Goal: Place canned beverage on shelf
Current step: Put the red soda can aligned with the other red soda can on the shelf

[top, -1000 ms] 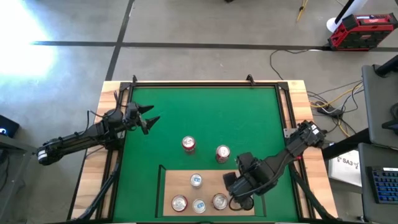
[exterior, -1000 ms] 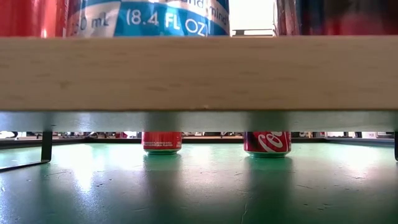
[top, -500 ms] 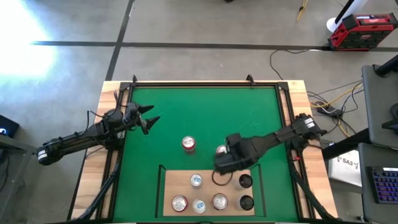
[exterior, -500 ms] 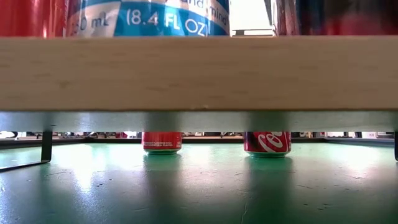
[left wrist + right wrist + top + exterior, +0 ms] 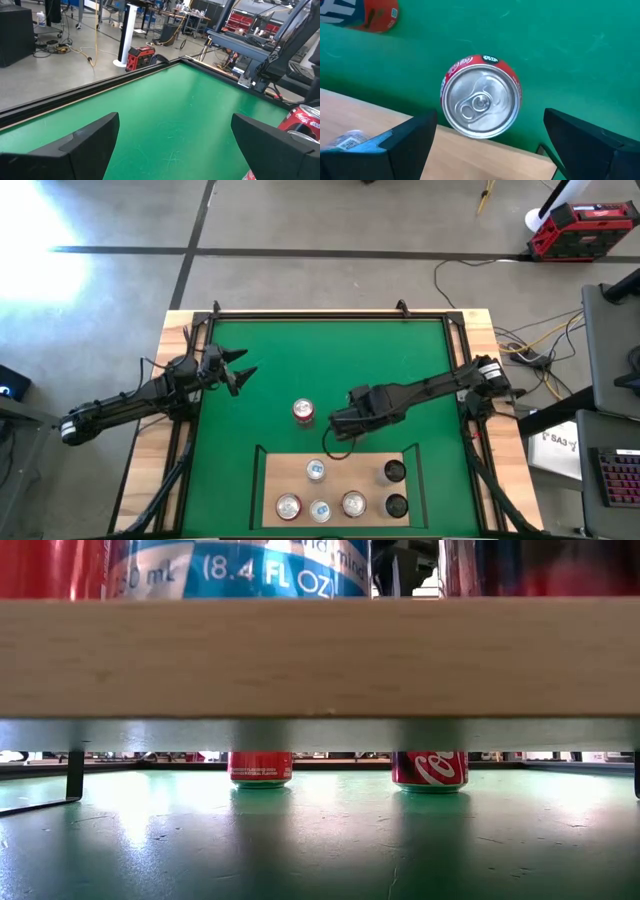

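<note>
The shelf (image 5: pixel 340 490) is lying at the near edge of the green mat (image 5: pixel 330 365), its pale board edged by a thin black rail; from the low view its wooden edge (image 5: pixel 320 655) is filling the frame, with cans standing on top of it; seen from above, six cans are sitting on the board: three silver-topped ones (image 5: pixel 319 507) in a near row, a blue-and-white can (image 5: pixel 315 470) behind them, and two dark-topped cans (image 5: pixel 394 472) at the right end; just beyond the shelf's far rail, the right gripper (image 5: pixel 338 430) is hovering over a red cola can (image 5: pixel 480 96), which is standing upright on the mat close beside the board; the fingers (image 5: pixel 407 145) are spread wide to either side of it and are not touching it; a second red can (image 5: pixel 303 411) is standing on the mat just to the left, clear of the gripper; both red cans are showing under the shelf in the low view; farther off, at the mat's left edge, the left gripper (image 5: pixel 240 365) is waiting with its fingers (image 5: pixel 75 145) spread, holding nothing; beyond the table, a red toolbox (image 5: pixel 582 228) is sitting on the floor.
</note>
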You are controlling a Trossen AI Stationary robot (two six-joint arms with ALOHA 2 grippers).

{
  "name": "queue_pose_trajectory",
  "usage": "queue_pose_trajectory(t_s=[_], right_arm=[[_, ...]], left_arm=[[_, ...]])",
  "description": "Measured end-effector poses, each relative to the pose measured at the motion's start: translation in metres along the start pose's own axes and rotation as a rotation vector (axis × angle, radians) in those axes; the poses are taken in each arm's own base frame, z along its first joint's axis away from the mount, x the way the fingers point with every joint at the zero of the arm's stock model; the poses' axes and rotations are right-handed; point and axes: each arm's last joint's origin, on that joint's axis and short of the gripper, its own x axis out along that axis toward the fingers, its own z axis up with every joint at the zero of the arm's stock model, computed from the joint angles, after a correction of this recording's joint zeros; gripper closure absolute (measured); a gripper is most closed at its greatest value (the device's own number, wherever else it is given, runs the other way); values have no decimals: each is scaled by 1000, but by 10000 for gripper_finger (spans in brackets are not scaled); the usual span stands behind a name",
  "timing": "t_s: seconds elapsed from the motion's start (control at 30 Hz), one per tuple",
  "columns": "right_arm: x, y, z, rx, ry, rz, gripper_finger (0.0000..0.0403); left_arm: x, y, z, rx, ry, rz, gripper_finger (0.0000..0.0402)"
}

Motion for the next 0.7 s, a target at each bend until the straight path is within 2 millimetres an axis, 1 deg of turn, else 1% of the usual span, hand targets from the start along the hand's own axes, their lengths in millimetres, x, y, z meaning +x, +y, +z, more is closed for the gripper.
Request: queue_pose_trajectory(t_s=[0.17,0.4,0.7], right_arm=[[5,1,6,11,0,14,44],[12,2,4,10,9,32,44],[37,0,0,42,52,33,45]], left_arm=[[0,0,0,0,0,1,32],[0,0,0,0,0,1,32],[0,0,0,0,0,0,32]])
